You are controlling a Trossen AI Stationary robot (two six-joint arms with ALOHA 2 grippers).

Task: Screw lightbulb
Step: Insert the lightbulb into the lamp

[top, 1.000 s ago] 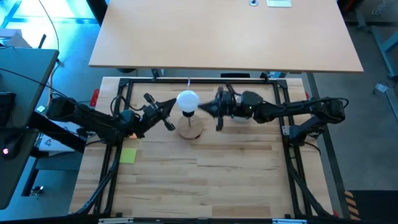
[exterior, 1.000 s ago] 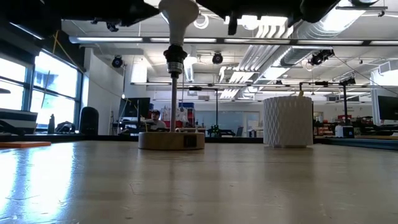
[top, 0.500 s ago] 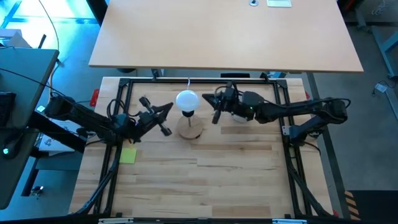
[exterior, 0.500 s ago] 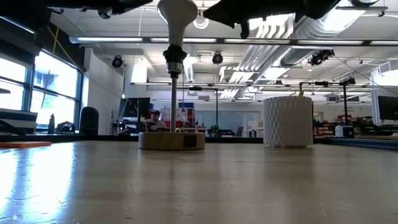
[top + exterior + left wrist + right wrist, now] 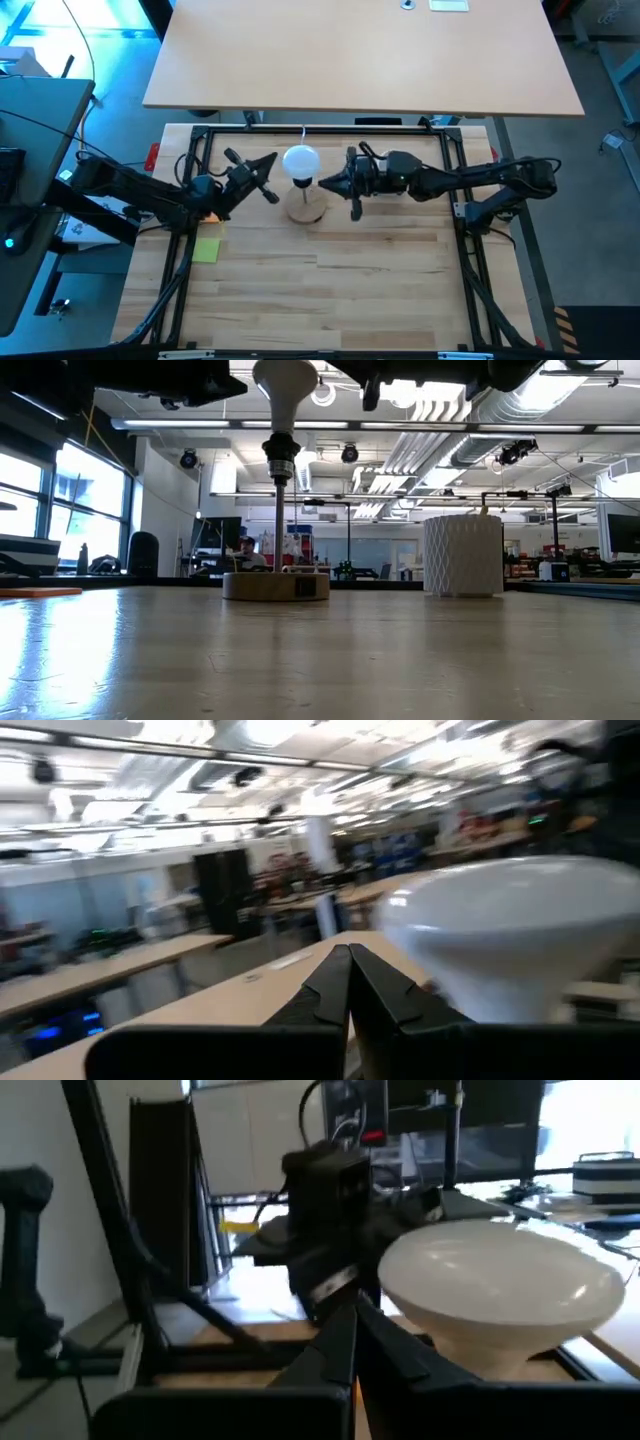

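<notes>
Lightbulb [image 5: 301, 160]: between my left gripper [image 5: 272, 161] and right gripper [image 5: 322, 183]; both clenched, neither grasping it.

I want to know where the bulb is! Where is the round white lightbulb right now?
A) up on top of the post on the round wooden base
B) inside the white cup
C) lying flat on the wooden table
A: the round white lightbulb sits atop the thin post of the round wooden base, above the table.

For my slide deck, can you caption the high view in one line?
Both shut grippers, left gripper and right gripper, flank the lightbulb sitting atop the post of its wooden base.
</notes>
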